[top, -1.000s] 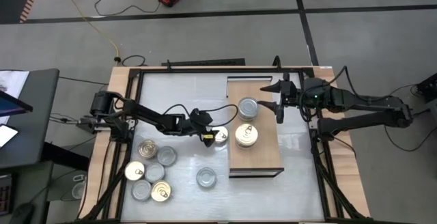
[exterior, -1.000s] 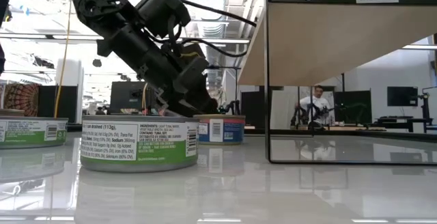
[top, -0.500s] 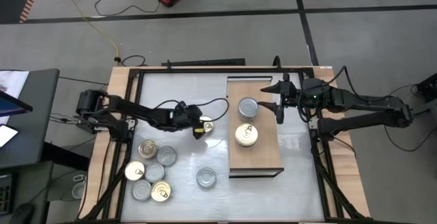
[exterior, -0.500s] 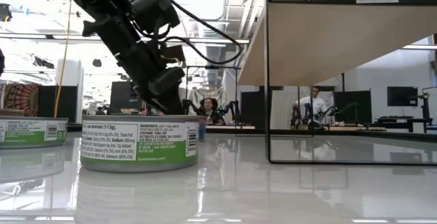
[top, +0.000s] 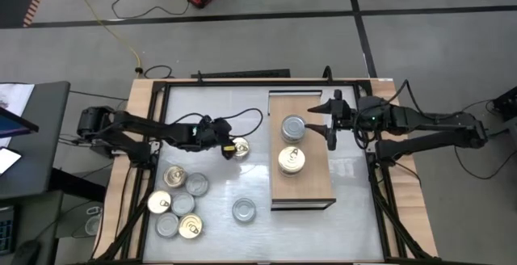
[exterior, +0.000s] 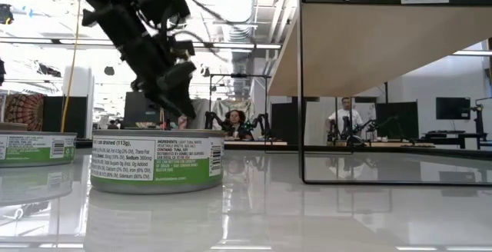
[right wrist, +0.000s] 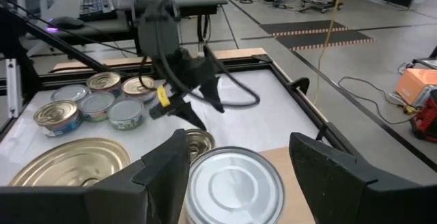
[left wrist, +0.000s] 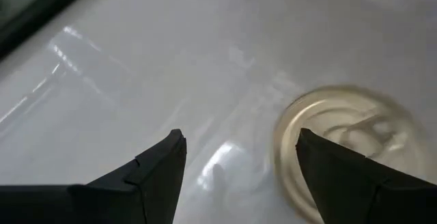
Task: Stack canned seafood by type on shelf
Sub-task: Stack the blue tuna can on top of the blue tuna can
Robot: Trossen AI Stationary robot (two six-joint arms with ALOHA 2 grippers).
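A gold-lidded tin (top: 240,146) (left wrist: 341,138) sits on the white tabletop, left of the light-wood shelf (top: 315,180). My left gripper (top: 231,149) (left wrist: 239,152) hangs open just above the table beside it, with only bare table between its fingers; the tin lies off to one finger's side. The right wrist view shows this gripper (right wrist: 194,108) raised over the tin (right wrist: 199,142). On the shelf stand a silver-lidded tin (top: 293,127) (right wrist: 232,186) and a gold-lidded one (top: 292,160) (right wrist: 68,166). My right gripper (top: 329,124) (right wrist: 237,138) waits open above the shelf's far right part.
Several more tins are clustered at the table's near left (top: 178,204), and a lone silver one (top: 244,210) stands nearer the shelf. A green-labelled tin (exterior: 157,161) fills the low view's foreground. A dark frame (top: 242,82) rims the table. People sit in the room behind.
My left gripper has drawn back toward the table's left and far edges while rising and tipping less steeply, its fingers still apart. The gold-lidded tin now lies farther left and farther back on the table than a second ago. My right arm has kept still.
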